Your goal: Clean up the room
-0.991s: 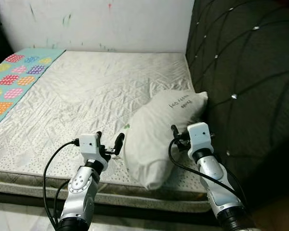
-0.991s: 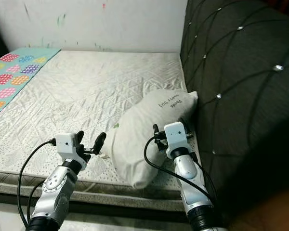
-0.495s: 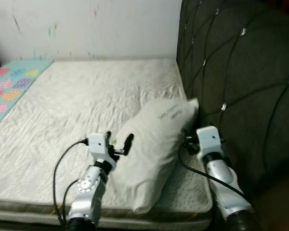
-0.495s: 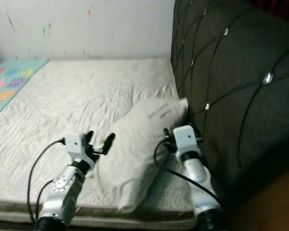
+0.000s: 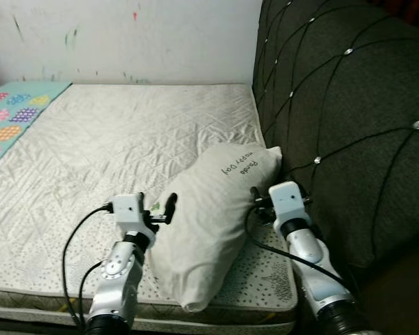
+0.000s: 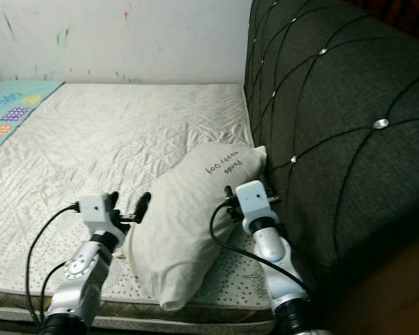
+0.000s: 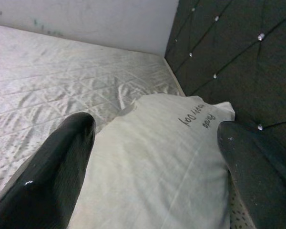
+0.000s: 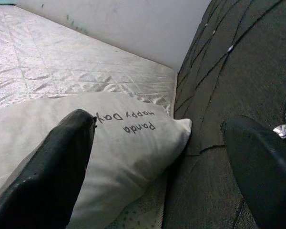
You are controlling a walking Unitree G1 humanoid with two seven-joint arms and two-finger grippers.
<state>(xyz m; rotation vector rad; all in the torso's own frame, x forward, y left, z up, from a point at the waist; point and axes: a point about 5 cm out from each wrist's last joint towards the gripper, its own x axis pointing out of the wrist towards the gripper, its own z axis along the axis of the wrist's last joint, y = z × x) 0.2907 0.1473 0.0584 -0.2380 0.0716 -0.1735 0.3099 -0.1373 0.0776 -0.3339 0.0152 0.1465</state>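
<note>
Quilted white bedding covers a mattress [image 5: 126, 139] that is pushed against a pale wall [image 5: 126, 35] marked with small flecks of colour. A dark tufted headboard [image 5: 335, 118], studded with shiny buttons, is seen along the robot's right side of the bed. A patterned teal cloth [image 5: 10, 112] with coloured patches is laid at the far left edge of the mattress.

A white pillow [image 5: 209, 209] is found near the front right corner of the mattress, lying at a slant, with its far end close against the headboard and its near end reaching toward the mattress edge. Handwritten dark lettering is seen on its upper end.

The left gripper [image 5: 159, 207] is held just beside the pillow's left flank, with its black fingers [image 7: 52, 167] spread wide apart; in the left wrist view the pillow is framed between them, and nothing is clamped. Whether the fingers touch the fabric cannot be told.

The right gripper [image 6: 230, 202] is placed at the pillow's right side, in the narrow space between pillow and headboard. Its fingers [image 8: 47, 171] are likewise parted widely, one in front of the pillow and the other in front of the headboard in the right wrist view, with nothing gripped. Black cables are looped from both silver forearms.
</note>
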